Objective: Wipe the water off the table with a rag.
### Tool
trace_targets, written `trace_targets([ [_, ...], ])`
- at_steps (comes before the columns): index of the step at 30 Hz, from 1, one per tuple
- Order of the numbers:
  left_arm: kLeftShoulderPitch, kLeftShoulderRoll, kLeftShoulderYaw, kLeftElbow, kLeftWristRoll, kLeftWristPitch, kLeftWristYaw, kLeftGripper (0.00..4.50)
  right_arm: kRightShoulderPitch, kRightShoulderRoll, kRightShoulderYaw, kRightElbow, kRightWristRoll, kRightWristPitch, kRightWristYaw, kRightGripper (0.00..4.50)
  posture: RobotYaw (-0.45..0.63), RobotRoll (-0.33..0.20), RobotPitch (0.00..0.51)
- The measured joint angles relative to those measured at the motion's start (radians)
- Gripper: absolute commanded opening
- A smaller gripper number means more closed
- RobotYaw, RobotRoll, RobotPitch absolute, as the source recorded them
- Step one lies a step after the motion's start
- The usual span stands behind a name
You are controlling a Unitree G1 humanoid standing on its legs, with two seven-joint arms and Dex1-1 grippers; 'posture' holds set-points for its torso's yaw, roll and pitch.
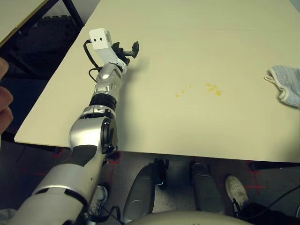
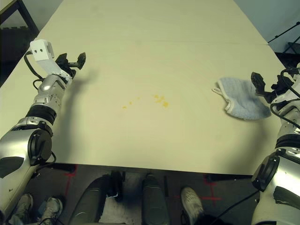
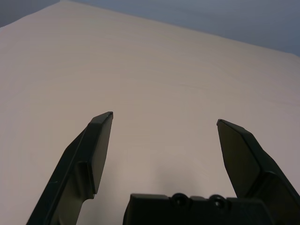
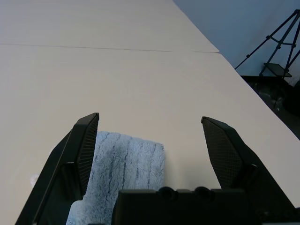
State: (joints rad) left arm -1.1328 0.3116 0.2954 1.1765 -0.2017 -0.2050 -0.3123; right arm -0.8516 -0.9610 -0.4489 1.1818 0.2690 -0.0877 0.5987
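Right gripper (image 2: pixel 269 84) spread wide, poised at rag (image 2: pixel 243 104) edge so you can pinch it. Left gripper (image 2: pixel 71 60) also spread, parked aside. Water (image 2: pixel 161 100) mid-table (image 2: pixel 154 42), unwiped.

**Setting: robot test room or lab**

Large plain cream table (image 2: pixel 154 51) on dark legs, its top bare of any household clutter. Dark floor below the near edge, marked with red tape crosses (image 2: pixel 212 191). Loose black cables (image 1: pixel 276 199) trail across the floor. A black tripod (image 4: pixel 276 47) stands off the table's far corner against a plain blue-grey wall. A person's white sneaker (image 2: pixel 191 199) shows under the table edge, near the robot's body. Second light-topped table (image 1: pixel 21 14) at far left.
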Motion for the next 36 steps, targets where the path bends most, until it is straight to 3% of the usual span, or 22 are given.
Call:
trace_targets([
  [12,-0.035,-0.001,-0.002,0.000,-0.002,0.030,-0.045,4.50,0.009,-0.003,0.011,-0.012,-0.006,0.029,-0.004,4.48,-0.14,0.000,0.262],
  [23,-0.062,0.026,-0.107,-0.012,0.016,0.211,-0.484,4.50,0.089,-0.025,0.151,-0.251,-0.087,0.353,0.056,4.48,-0.15,0.000,0.234],
  [31,-0.111,0.040,-0.212,-0.137,0.016,0.433,-0.792,4.50,0.090,-0.026,0.185,-0.262,-0.117,0.435,0.033,4.48,-0.15,0.000,0.233],
  [34,-0.113,0.054,-0.263,-0.210,0.019,0.526,-0.871,4.50,0.070,-0.021,0.195,-0.220,-0.128,0.444,0.032,3.92,-0.14,0.000,0.234],
  [36,-0.111,0.063,-0.287,-0.256,0.020,0.564,-0.901,4.50,0.056,-0.013,0.200,-0.198,-0.131,0.446,0.032,3.33,-0.14,0.000,0.235],
])
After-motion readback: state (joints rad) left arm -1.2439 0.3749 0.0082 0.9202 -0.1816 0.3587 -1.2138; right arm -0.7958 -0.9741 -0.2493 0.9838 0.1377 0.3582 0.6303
